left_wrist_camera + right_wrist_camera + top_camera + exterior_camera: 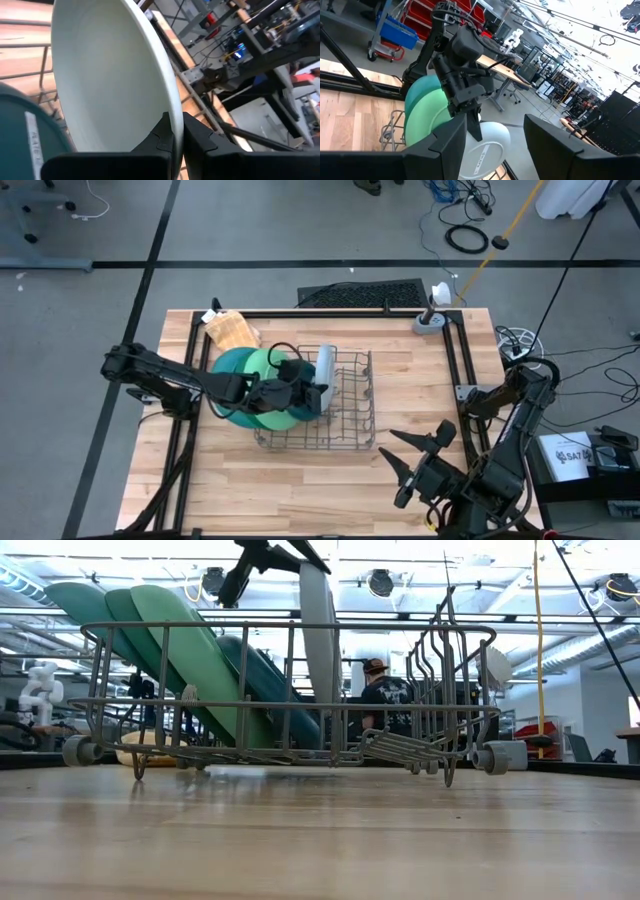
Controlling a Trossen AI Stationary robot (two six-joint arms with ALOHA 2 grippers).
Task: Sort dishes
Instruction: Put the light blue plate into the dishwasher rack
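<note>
**Pale plate goes into the rack**

The pale plate point(326, 370) stands on edge, its rim pinched tight between the left jaws point(177, 131), above the wire rack point(345, 442). The slots lie straight below. The right jaws point(418, 457) wait half open and empty, far off.

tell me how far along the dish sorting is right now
Well along, it seems. Done: teal, dark green and light green plates already stand on edge, leaning in the wire rack. In hand: the left claw is shut on the rim of a pale plate, held upright over the rack. Left: lowering and releasing that plate. The right claw waits open near the table's front right; I see no loose plates.
</note>
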